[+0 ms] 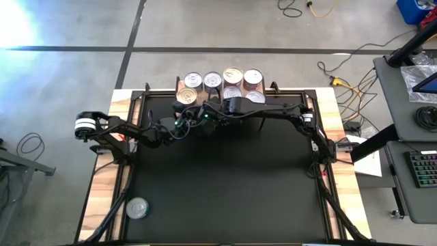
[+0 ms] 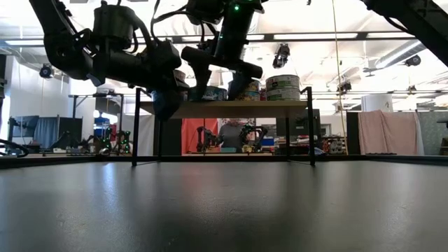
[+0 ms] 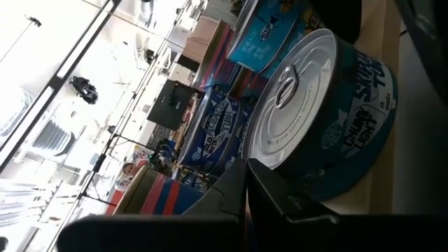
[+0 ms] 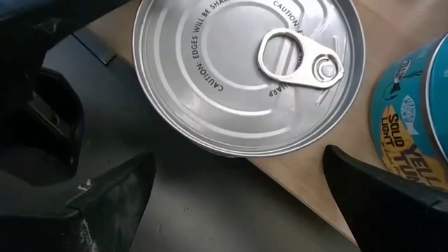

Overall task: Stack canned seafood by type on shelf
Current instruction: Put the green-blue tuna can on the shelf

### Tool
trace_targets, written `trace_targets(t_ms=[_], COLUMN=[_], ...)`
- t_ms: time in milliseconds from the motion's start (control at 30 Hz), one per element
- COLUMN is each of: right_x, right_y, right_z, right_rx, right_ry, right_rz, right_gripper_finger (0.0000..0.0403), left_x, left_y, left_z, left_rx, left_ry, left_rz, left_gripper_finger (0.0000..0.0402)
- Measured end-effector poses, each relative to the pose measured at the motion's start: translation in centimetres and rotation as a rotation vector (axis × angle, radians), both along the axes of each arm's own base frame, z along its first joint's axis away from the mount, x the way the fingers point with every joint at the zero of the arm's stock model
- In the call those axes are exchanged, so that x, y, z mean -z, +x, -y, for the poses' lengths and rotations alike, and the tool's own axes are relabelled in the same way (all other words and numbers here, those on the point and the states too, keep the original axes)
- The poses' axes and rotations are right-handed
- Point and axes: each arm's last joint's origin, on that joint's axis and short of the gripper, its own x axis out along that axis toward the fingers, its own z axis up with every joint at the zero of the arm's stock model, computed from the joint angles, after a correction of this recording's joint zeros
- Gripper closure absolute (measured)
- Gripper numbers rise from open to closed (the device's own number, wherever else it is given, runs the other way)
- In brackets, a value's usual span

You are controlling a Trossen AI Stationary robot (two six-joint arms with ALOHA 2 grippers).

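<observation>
The shelf (image 1: 174, 102) stands at the table's far edge, and several tins of canned seafood (image 1: 233, 76) rest on it, some stacked. A silver-lidded tin with a blue label (image 3: 318, 112) sits on the wooden board. My left gripper (image 3: 245, 185) is shut and lies level beside that tin's side, at the shelf's left end (image 2: 168, 105). My right gripper (image 4: 245, 203) is open and slants down over a silver-lidded tin (image 4: 245, 70) at the board's near edge. Its fingers stand wide on either side, clear of the tin. One lone tin (image 1: 137, 208) lies on the black mat. My left gripper's shut fingertips (image 3: 241, 175) come level at the blue-labelled tin's side wall (image 3: 329, 178), up by its top rim. Whether they touch it I cannot tell. The tin stands flat on the board.
The shelf's thin black legs (image 2: 134, 126) stand on the black mat (image 1: 225, 184), which has wide free room in the middle and near side. The two arms come close together in front of the shelf (image 1: 205, 119). Another blue-labelled tin (image 4: 420, 98) stands next to the silver-lidded one.
</observation>
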Motion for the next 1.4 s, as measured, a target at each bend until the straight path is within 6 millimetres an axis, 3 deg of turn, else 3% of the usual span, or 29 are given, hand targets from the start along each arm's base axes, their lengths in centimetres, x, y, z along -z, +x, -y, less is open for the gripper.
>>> trace_targets(t_ms=[667,967,1200,1400], right_x=[-0.3,-0.5,-0.8,-0.9], right_y=[-0.2,0.3,0.6,1.8], right_z=[-2.3,-6.1,-8.8,-8.5], right_rx=[-0.148,-0.274,-0.393,-0.530], right_ry=[-0.015,0.000,-0.230,-0.383], right_rz=[-0.095,-0.082,-0.118,-0.119], right_gripper_finger=[0.0003,0.0009,0.0091,0.0182], left_x=[-0.3,-1.9,-4.5,-6.0], left_y=[-0.2,-0.3,-1.2,-3.0], left_z=[0.0,1.9,4.0,4.7], left_rx=[-0.024,0.018,0.091,0.083], left_ry=[0.002,0.033,0.030,-0.112], left_rz=[0.014,0.081,0.193,0.286], left_gripper_finger=[0.0401,0.0401,0.0402,0.0402])
